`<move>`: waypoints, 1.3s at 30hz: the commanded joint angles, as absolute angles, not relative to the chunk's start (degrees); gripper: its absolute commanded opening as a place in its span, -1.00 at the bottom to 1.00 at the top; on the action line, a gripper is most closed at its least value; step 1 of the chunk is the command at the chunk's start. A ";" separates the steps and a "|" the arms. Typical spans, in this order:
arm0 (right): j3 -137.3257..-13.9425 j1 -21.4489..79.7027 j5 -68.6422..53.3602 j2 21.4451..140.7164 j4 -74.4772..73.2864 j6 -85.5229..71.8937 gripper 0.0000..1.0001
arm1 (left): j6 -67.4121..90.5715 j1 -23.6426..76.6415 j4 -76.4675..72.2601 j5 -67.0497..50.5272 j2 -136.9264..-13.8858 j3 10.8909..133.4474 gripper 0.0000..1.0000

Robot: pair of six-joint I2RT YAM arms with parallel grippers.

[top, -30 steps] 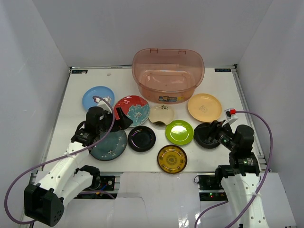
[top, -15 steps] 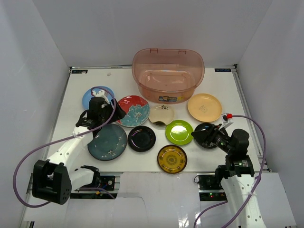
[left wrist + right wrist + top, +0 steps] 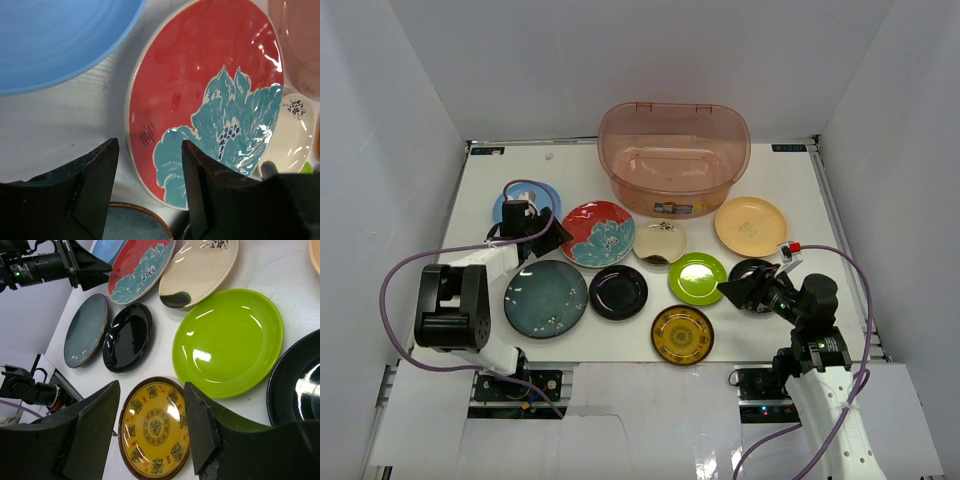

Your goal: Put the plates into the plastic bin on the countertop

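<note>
White walls closed in the countertop (image 3: 790,190). From above, the plastic bin (image 3: 672,190) stood well beyond both arms and held nothing, while all nine plates lay flat outside it. By my judgement nothing was done and every plate was left to move. The left gripper (image 3: 552,236) was spread and empty. Only its wrist view showed the near rim of the red floral plate (image 3: 200,100) between the fingers, with the light blue plate (image 3: 55,40) ahead to its left. The right gripper (image 3: 738,290) was likewise apart and held nothing. It partly hid a glossy black plate (image 3: 757,268) from the overhead camera. Its wrist view showed that plate's rim at its right, the lime green plate (image 3: 227,342) ahead, and the gold patterned plate (image 3: 155,427) between the fingers. Neither wrist view showed the bin's inside.
</note>
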State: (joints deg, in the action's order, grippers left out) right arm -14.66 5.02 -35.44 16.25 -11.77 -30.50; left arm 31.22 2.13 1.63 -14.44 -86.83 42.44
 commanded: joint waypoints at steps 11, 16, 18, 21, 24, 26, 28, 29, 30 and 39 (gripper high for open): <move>-13.01 6.24 -36.47 14.94 -7.74 -31.46 0.20 | 31.55 0.53 -10.80 -19.95 -93.60 41.40 0.10; -11.16 6.24 -36.91 14.50 -4.31 -34.98 0.18 | 34.62 0.53 -15.55 -21.45 -95.45 37.71 -0.09; -10.90 6.24 -37.00 14.50 -2.99 -36.55 0.17 | 35.94 0.53 -16.34 -20.92 -95.71 37.01 -0.13; -11.34 6.24 -36.57 14.59 -3.07 -36.83 0.16 | 37.70 0.53 -18.19 -20.22 -95.54 34.81 -0.35; -11.60 6.24 -36.47 14.68 -3.52 -36.83 0.16 | 38.84 0.53 -19.16 -18.47 -93.35 32.52 -0.89; -11.51 6.24 -36.56 15.11 -3.25 -37.70 0.15 | 39.02 0.53 -18.11 -17.84 -90.28 32.08 -1.00; -11.16 6.24 -38.92 15.90 -0.71 -39.80 0.15 | 39.37 0.53 -17.14 -18.89 -87.90 32.34 -1.00; -10.99 6.33 -40.59 16.17 1.47 -40.60 0.15 | 39.37 0.53 -16.27 -19.42 -85.63 33.21 -1.00; -10.90 6.24 -40.78 16.43 2.71 -41.30 0.15 | 39.29 0.53 -14.87 -19.51 -84.47 34.09 -1.00; -11.95 6.68 -41.84 20.56 6.07 -43.60 0.67 | 40.51 0.53 -10.01 -26.70 -66.04 34.46 -1.00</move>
